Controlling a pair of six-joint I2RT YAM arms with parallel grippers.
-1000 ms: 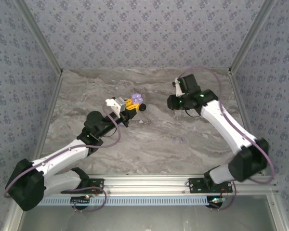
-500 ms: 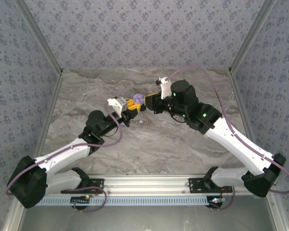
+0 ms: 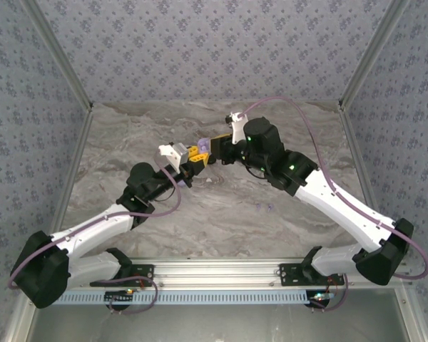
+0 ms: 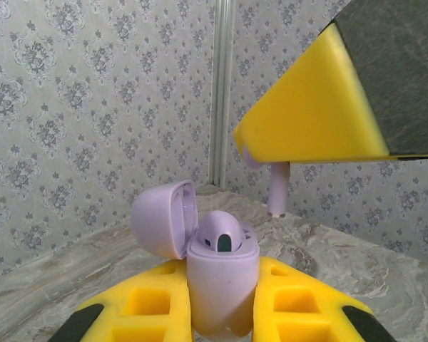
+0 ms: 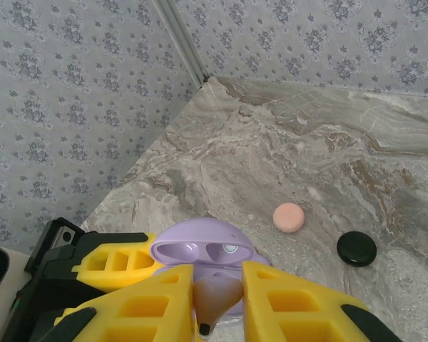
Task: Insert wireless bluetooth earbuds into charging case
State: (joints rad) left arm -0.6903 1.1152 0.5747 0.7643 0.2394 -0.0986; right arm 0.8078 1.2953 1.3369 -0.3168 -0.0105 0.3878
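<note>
Earbud (image 4: 277, 189) pinched by right gripper (image 5: 217, 285) near lavender case (image 4: 225, 267) clamped in left gripper (image 4: 221, 313); right wrist adds pink case (image 5: 289, 216), black case (image 5: 357, 249).

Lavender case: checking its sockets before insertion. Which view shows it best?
Right wrist: it looks into the open case, though fingers and earbud mostly hide the sockets. Left wrist shows its side and lid; top external, a tiny speck.

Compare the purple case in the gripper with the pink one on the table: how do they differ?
The purple case is open, lid flipped back; the pink case looks shut. The purple one is held up by the left gripper; the pink one lies loose on the table. Both are rounded.
</note>
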